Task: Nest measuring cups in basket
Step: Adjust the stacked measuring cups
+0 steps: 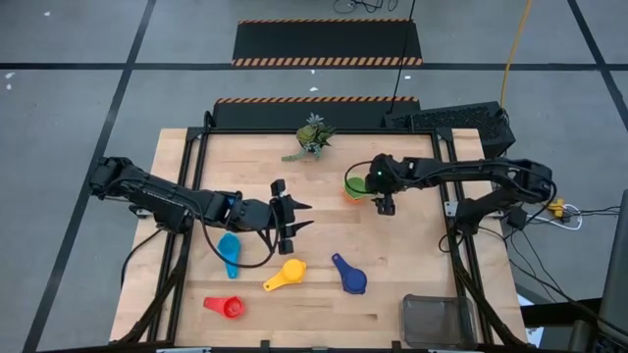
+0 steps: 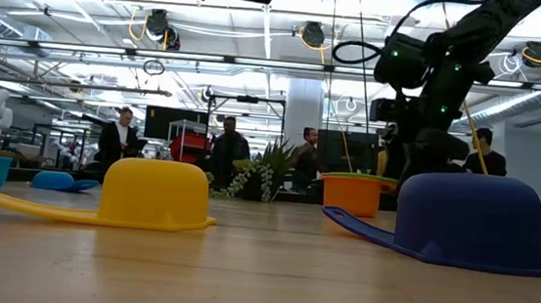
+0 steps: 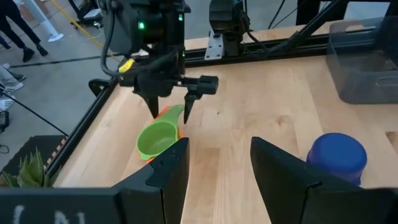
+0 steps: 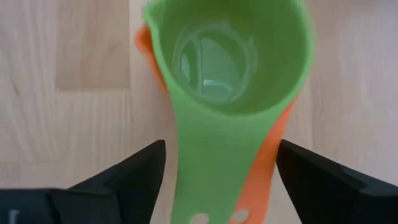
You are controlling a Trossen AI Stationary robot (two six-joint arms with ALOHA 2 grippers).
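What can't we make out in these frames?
- Orange cup: right wrist view, mostly hidden under the nested green cup.
- Basket: high view, contents unreadable; cut by the edge in left wrist view.
- Red cup: too small for detail; absent in low view.

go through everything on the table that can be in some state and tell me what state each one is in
Green cup: upright, nested in the orange cup.
Yellow cup: upside down.
Dark blue cup: upside down.
Light blue cup: upright.
Red cup: upright.
Basket: holds no cups.
Left gripper: open, holding nothing.
Right gripper: open, fingers either side of the green cup's handle.
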